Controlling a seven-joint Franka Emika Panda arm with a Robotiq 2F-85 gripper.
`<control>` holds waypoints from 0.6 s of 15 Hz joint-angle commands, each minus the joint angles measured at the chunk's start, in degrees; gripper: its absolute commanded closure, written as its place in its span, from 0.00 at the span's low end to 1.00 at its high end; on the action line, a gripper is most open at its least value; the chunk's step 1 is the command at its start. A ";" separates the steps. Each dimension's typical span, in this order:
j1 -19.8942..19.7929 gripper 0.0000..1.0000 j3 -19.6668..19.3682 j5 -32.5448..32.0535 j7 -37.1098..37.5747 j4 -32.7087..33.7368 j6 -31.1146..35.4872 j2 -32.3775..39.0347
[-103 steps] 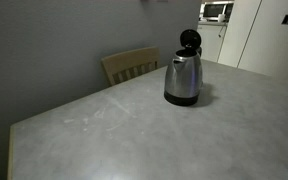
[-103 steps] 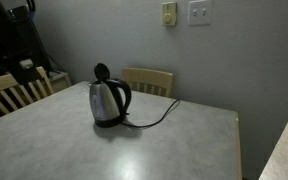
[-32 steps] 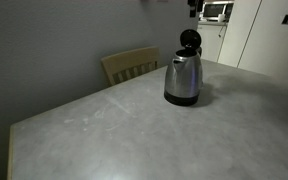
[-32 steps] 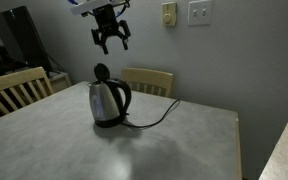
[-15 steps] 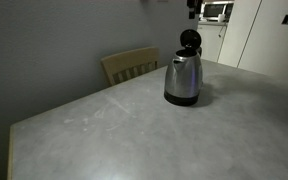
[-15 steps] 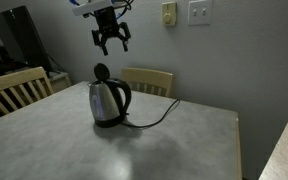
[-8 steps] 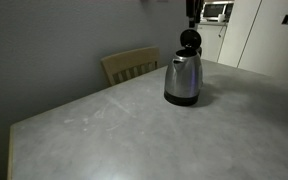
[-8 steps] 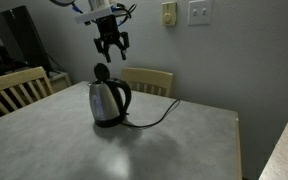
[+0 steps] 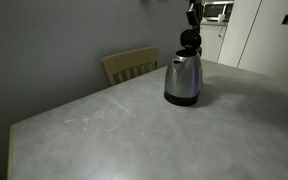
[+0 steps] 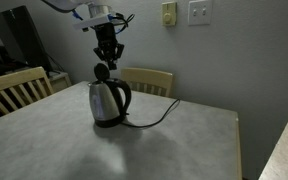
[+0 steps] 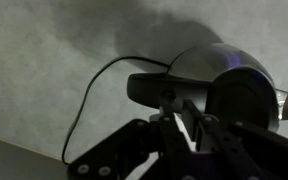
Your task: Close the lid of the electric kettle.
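Observation:
The electric kettle (image 9: pixel 183 78) (image 10: pixel 106 101), brushed steel with a black base and handle, stands on the grey table in both exterior views. Its round black lid (image 9: pixel 189 39) (image 10: pixel 102 71) stands hinged up above the mouth. My gripper (image 9: pixel 193 22) (image 10: pixel 109 61) hangs just above the raised lid, fingers drawn almost together with nothing between them. In the wrist view the gripper (image 11: pixel 186 128) is dark in the foreground, with the kettle (image 11: pixel 209 62) and the lid (image 11: pixel 246 100) just beyond it. Whether a fingertip touches the lid cannot be told.
A black power cord (image 10: pixel 154 119) (image 11: pixel 92 92) runs from the kettle across the table (image 9: pixel 134 130). Wooden chairs (image 9: pixel 131 65) (image 10: pixel 148 80) (image 10: pixel 14 90) stand at the table's edges. A microwave (image 9: pixel 216 12) sits in the background, wall plates (image 10: pixel 170 13) behind.
My gripper has moved mostly sideways and a little down to just over the raised lid, and its fingers have drawn in from wide open. The kettle and lid have not moved.

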 commanded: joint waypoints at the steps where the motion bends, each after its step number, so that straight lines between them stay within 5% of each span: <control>1: 0.62 1.00 0.62 -0.02 -0.42 2.40 -3.27 1.80; 9: 2.05 1.00 2.67 0.24 -3.94 5.00 -8.00 4.41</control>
